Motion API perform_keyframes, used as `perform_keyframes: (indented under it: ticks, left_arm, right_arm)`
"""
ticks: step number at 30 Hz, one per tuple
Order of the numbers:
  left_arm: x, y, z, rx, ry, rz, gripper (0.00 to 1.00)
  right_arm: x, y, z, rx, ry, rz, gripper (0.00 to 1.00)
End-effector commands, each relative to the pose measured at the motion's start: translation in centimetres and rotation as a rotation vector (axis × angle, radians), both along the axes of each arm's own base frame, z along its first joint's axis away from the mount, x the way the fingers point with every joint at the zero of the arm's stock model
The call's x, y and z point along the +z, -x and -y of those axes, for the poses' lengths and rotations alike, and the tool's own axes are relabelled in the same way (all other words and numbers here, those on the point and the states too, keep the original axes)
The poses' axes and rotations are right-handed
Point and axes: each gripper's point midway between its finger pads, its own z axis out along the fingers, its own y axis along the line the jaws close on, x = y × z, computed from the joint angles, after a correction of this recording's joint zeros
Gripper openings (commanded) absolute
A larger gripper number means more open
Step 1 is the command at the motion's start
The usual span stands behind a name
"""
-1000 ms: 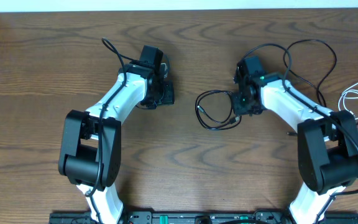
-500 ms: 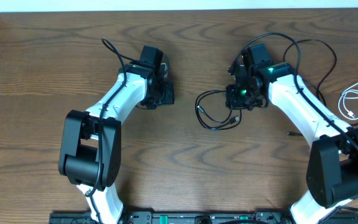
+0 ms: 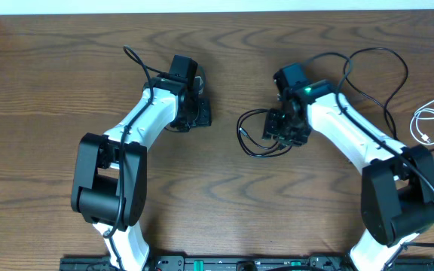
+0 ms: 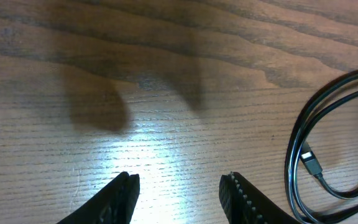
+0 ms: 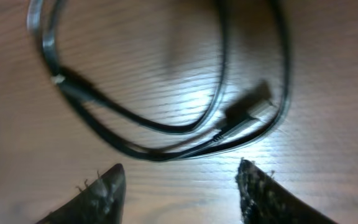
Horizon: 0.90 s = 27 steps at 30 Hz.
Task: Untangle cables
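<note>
A thin black cable (image 3: 247,143) lies in loose loops at the table's middle. My right gripper (image 3: 279,129) hangs open over the loop's right side. In the right wrist view the jaws (image 5: 179,180) are open and empty, with the black cable (image 5: 166,127) and its plug (image 5: 253,109) just ahead of them. My left gripper (image 3: 199,114) is open and empty, left of the loop. In the left wrist view (image 4: 179,193) the same cable (image 4: 294,155) curves at the right edge. A coiled white cable (image 3: 430,124) lies at the far right.
A long black cord (image 3: 386,64) arcs behind the right arm at the back right; I cannot tell whether it is a loose cable or arm wiring. The wooden table (image 3: 224,196) ends at a white strip along the back.
My right gripper has swung left and a little back, and now sits over the right side of the black loop. The left arm and the cables have not moved.
</note>
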Motion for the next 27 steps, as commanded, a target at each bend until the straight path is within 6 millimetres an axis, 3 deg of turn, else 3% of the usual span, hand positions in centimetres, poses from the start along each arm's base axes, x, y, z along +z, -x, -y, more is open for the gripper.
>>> perform_keyframes:
  ticks: [1,9,14,22,27]
  left_arm:
    - [-0.6,0.3,-0.1,-0.006,0.001,-0.02,0.48]
    - [-0.6,0.3,-0.1,-0.006,0.002,-0.019,0.48]
    - [-0.6,0.3,-0.1,-0.006,0.002,-0.02,0.48]
    - [-0.6,0.3,-0.1,-0.006,0.002,-0.019,0.48]
    - [-0.6,0.3,-0.1,-0.007,0.002,-0.019,0.48]
  right_arm:
    - [-1.4,0.2,1.4,-0.262,0.122,-0.022,0.62]
    - [-2.7,1.4,2.8,-0.407,0.203,-0.038,0.73]
    - [-4.1,2.1,3.2,-0.516,0.201,-0.052,0.67]
    - [-5.9,1.7,3.0,-0.523,0.161,-0.008,0.59]
    - [-6.1,2.0,3.1,-0.523,0.164,-0.012,0.38]
